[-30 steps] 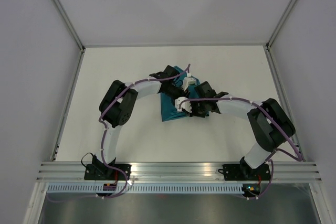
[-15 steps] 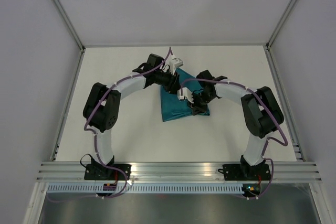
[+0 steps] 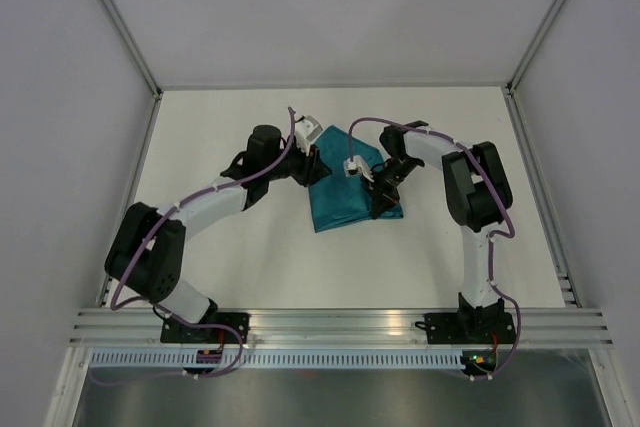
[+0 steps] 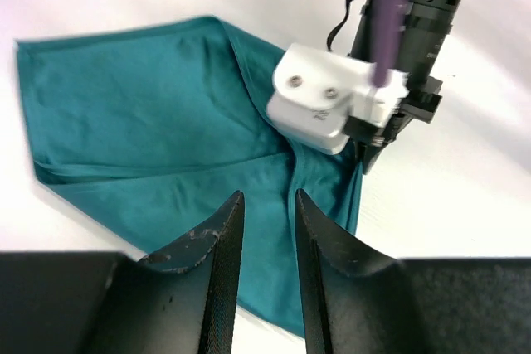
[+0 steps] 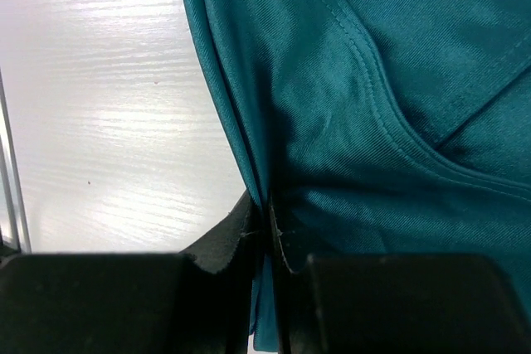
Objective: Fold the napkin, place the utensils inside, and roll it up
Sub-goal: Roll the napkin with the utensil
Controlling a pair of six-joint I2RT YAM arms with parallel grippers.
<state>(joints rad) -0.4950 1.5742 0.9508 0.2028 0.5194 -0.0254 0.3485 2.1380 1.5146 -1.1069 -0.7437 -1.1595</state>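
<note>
The teal napkin (image 3: 340, 197) lies crumpled and partly folded on the white table, mid-table. My right gripper (image 3: 386, 199) is at its right corner and is shut on a bunched edge of the cloth (image 5: 332, 122), which runs up between the jaws (image 5: 267, 209). My left gripper (image 3: 316, 163) hovers at the napkin's upper-left edge. Its jaws (image 4: 267, 196) stand slightly apart with nothing between them, and the napkin (image 4: 149, 113) lies beyond. The right arm's white wrist camera (image 4: 319, 109) shows in the left wrist view. No utensils are in view.
The white table (image 3: 230, 247) is fenced by grey walls, with metal rails along the left (image 3: 130, 197) and right (image 3: 535, 197) sides. The aluminium base rail (image 3: 340, 322) runs along the near edge.
My left arm has drawn back leftward off the napkin's middle to its upper-left edge. My right arm has folded in, still gripping the cloth at its right corner.
</note>
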